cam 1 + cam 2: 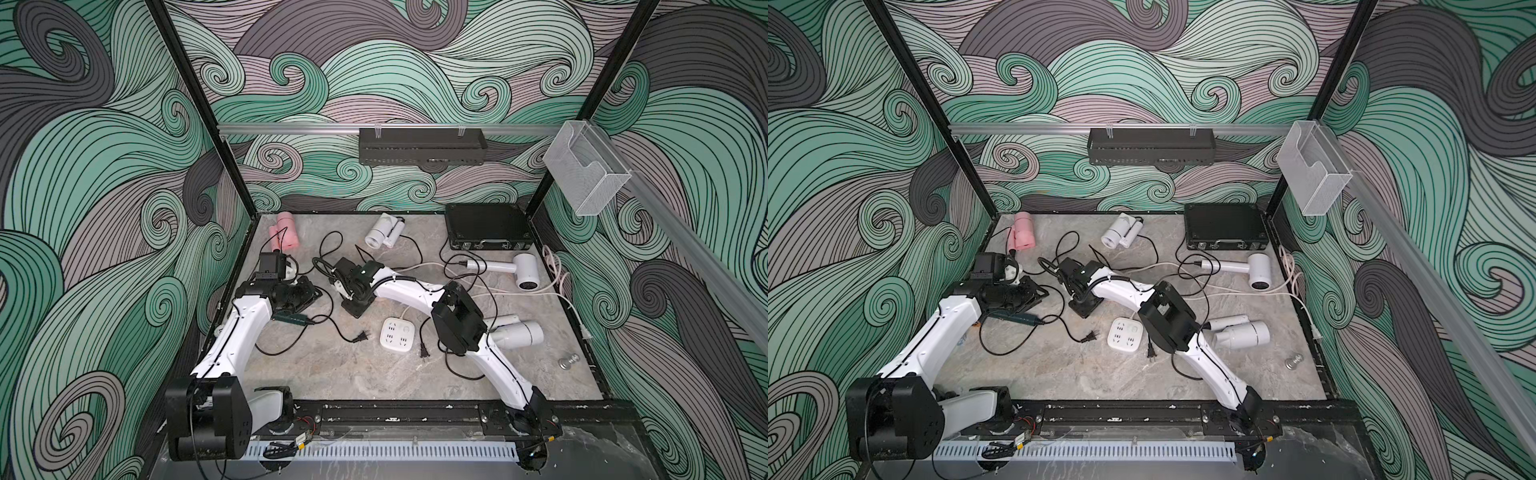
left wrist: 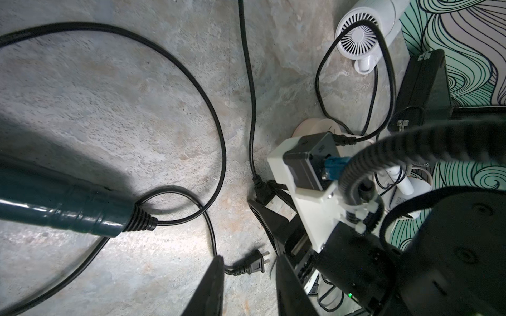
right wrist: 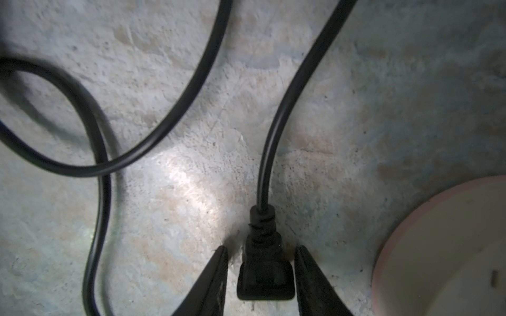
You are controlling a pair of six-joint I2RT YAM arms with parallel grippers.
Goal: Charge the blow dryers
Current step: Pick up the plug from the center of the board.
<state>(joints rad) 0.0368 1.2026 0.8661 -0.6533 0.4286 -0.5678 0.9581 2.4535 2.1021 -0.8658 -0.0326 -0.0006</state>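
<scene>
Here the black plug (image 3: 264, 270) lies flat on the table (image 1: 374, 374) between the right gripper (image 3: 262, 247) fingers: one touches it, the other stands a sliver off, so narrow but not clamped. The left gripper (image 2: 249, 258) is part-open and empty beside the dark green dryer (image 1: 291, 318) at 9 o'clock. The pink dryer (image 1: 284, 235) hugs the back edge at 11, the folded white dryer (image 1: 382, 232) at 12, the long-handled white dryer (image 1: 519, 268) at 2, the third white dryer (image 1: 517, 332) at 4. Bare stone runs along the front edge from 5 to 7
</scene>
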